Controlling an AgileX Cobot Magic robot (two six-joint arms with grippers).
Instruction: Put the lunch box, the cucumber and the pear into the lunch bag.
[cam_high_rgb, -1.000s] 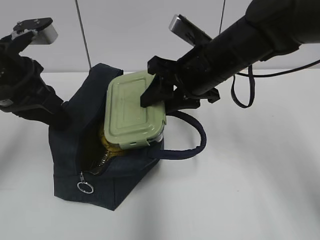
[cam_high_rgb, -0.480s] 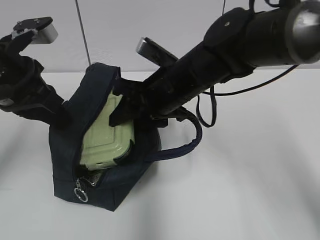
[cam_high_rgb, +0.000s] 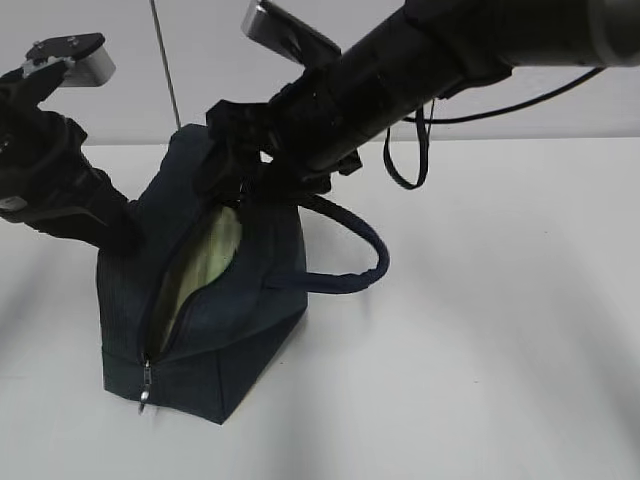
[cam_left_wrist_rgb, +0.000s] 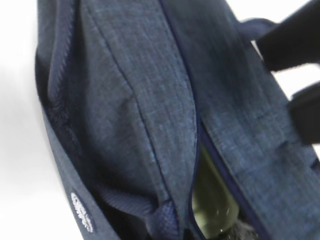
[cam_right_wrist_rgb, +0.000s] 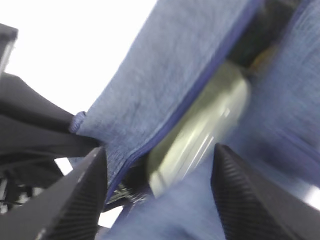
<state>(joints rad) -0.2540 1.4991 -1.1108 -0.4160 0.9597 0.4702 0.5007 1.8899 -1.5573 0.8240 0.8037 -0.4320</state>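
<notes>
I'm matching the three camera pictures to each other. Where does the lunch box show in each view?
Exterior view: lunch box, a pale green strip left of centre, inside the lunch bag.
Left wrist view: green sliver at bottom, right of centre.
Right wrist view: blurred pale slab, centre.
Shared landmark: the bag's open zipper slit beside it.

I see the lunch bag (cam_high_rgb: 215, 300) opening reduced to a narrow slit, filled by the lunch box (cam_high_rgb: 215, 250). The right gripper (cam_high_rgb: 235, 160) blocks the bag top at 12 o'clock; the left arm (cam_high_rgb: 60, 190) obstructs 9 o'clock. The table (cam_high_rgb: 500, 320) from 3 to 5 o'clock is open.
</notes>
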